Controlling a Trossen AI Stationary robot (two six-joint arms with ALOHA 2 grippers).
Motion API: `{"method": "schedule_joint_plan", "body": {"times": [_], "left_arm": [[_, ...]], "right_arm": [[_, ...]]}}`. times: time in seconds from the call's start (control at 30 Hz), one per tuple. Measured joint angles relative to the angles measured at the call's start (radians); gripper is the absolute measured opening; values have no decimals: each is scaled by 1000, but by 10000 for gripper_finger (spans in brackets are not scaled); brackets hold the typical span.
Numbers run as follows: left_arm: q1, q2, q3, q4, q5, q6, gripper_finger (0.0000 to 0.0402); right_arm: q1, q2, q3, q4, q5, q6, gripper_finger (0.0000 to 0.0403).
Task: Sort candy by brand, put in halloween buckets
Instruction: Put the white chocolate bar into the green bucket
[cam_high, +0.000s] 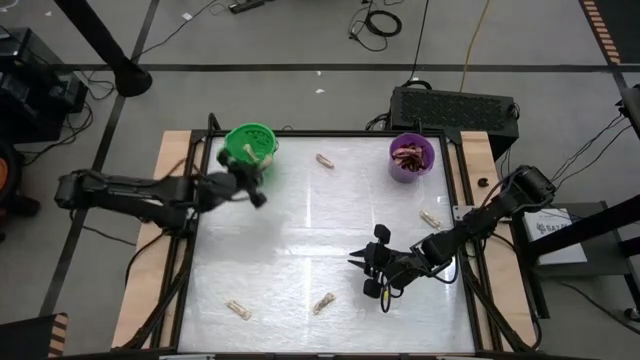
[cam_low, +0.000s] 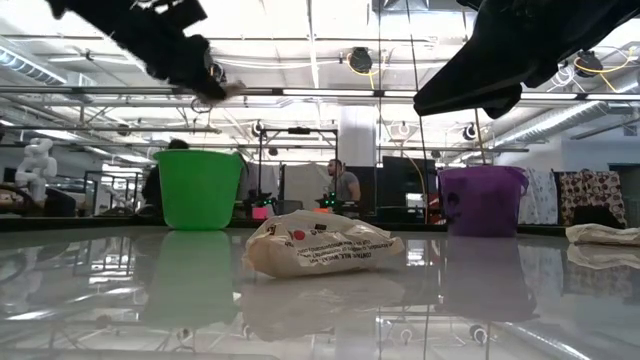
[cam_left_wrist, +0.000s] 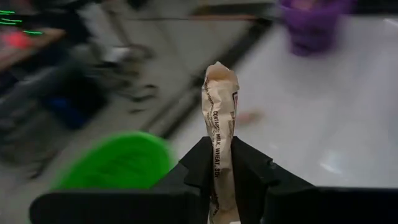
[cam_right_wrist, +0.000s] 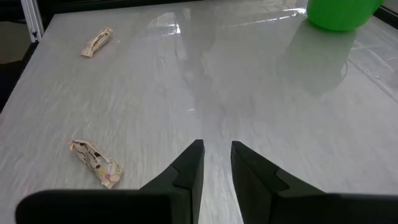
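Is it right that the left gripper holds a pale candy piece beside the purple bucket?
Not quite. The left gripper does hold a pale candy piece, but it is beside the green bucket, not the purple bucket. The high view shows this.

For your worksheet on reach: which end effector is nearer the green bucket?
Left. The left end effector, shut on a tan candy, sits beside the green bucket; the right end effector is across the table.

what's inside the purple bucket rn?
In the high view the purple bucket holds a pile of dark red-brown candy bars. How many, and whether anything lies under them, can't be seen: they overlap and cover the bottom.
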Motion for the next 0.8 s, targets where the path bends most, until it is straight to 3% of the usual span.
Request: {"method": "schedule_joint_plan", "body": {"times": [0.23, 0.3, 0.47, 0.67, 0.8], "left_arm": [[231, -38, 72, -60, -40, 62, 53], [311, -35, 73, -97, 34, 45, 53], [480, -21, 73, -145, 344, 51, 53], [619, -21, 111, -218, 407, 48, 55], [663, -14, 135, -306, 583, 42, 76]], "right_arm": [[0, 0, 0, 0, 0, 0, 73], [0, 0, 0, 0, 0, 0, 73], [0, 0, 0, 0, 0, -5, 73], [0, 0, 0, 0, 0, -6, 73], [0, 0, 0, 0, 0, -6, 73]]}}
